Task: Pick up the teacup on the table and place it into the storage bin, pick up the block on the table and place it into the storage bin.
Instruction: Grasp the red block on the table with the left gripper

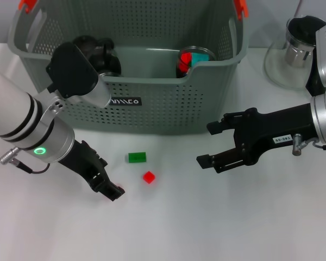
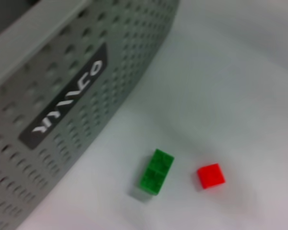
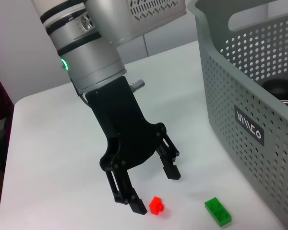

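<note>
White lettering on the storage bin (image 1: 152, 103) label (image 1: 125, 101) is unreadable; left hand (image 3: 156, 190) and right hand (image 1: 212, 144) open, empty

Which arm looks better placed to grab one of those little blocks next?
Probably the left. Its gripper hangs open beside the red block, with the green block close by. The right gripper is open too, but farther off.

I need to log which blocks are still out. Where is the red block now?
In the head view the red block lies on the table in front of the storage bin, just right of the open left gripper and beside the green block.
</note>
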Robot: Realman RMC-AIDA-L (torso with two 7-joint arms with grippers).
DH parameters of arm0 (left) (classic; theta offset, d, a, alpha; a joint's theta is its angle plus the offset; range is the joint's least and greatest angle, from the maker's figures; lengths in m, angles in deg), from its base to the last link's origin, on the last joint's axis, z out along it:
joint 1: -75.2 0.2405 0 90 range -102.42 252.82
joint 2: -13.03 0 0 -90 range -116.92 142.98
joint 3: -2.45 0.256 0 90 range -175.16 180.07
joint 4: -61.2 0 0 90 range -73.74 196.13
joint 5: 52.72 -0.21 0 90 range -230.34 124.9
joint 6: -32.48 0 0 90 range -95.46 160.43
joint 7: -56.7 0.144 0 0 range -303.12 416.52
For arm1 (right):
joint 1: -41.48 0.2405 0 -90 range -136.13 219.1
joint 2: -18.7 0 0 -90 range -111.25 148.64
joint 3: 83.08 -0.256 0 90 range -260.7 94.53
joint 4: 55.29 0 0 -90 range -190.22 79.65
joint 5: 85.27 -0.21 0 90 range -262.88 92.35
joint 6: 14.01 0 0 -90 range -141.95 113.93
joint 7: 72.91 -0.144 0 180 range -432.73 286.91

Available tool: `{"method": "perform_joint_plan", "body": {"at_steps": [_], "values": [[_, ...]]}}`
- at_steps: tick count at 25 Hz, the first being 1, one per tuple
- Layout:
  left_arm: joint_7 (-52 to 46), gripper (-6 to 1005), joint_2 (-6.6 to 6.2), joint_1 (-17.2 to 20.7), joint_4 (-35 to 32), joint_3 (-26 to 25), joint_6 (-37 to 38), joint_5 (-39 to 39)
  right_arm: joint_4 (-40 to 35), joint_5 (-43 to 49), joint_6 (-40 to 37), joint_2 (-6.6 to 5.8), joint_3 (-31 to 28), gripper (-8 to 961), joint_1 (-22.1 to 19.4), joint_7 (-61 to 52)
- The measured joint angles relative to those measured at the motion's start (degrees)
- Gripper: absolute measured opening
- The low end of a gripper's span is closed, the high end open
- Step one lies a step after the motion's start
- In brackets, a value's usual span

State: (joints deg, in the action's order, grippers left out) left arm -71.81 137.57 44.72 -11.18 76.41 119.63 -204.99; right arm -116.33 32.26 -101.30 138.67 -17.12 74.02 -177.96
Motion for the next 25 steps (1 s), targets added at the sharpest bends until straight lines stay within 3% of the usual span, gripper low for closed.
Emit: {"method": "perform_joint_plan", "body": {"at_steps": [21, 25], "values": [[-4.78, 816, 0.26, 1.13, 0.5, 6.43, -3.11, -1.34, 1.28, -0.17, 1.92, 0.18, 0.03, 925, -0.02, 2.18], [-4.88, 697, 0.26, 1.24, 0.83, 6.78, -3.59, -2.2, 1.47, -0.25, 1.95, 0.18, 0.04, 925, -0.02, 2.37]]}}
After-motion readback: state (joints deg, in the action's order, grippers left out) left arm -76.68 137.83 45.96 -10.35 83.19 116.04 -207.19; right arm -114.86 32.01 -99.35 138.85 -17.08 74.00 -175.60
